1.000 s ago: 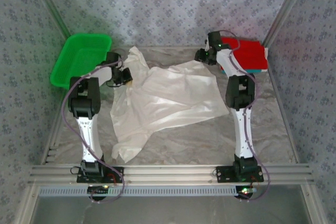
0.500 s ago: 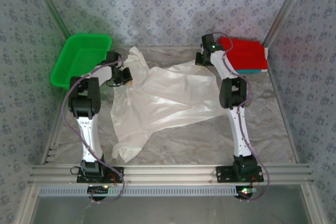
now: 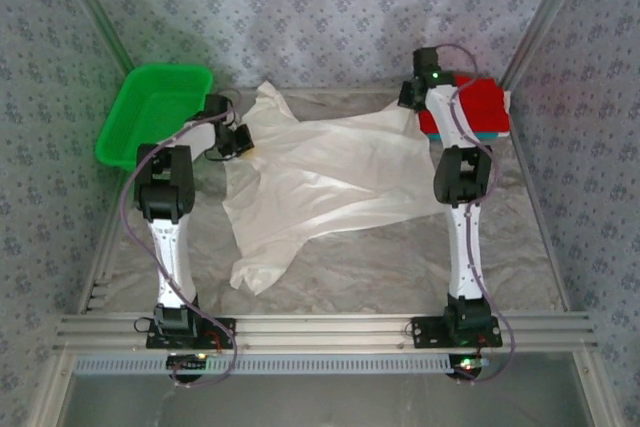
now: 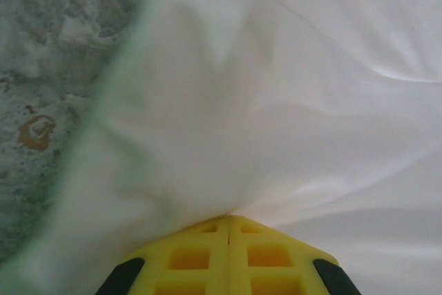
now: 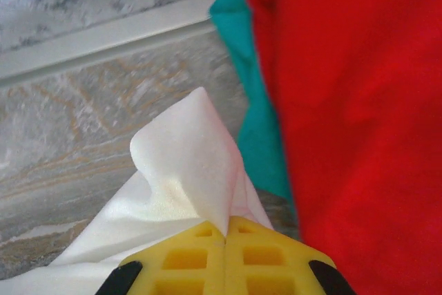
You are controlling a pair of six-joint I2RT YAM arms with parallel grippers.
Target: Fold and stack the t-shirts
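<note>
- Stack of folded shirts, red shirt (image 3: 480, 102) on teal shirt (image 5: 255, 129), sits at the far right of the table (image 3: 400, 267); that part looks done.
- White t-shirt (image 3: 320, 182) lies rumpled and unfolded mid-table.
- Left gripper (image 4: 228, 220) is clamped on its left side, and right gripper (image 5: 226, 227) is clamped on its far right corner, just beside the stack.
- Folding and stacking it remain.

One t-shirt (image 3: 330, 182) mid-table, basket (image 3: 150, 117) at far left, folded shirts (image 3: 485, 102) at far right.
</note>
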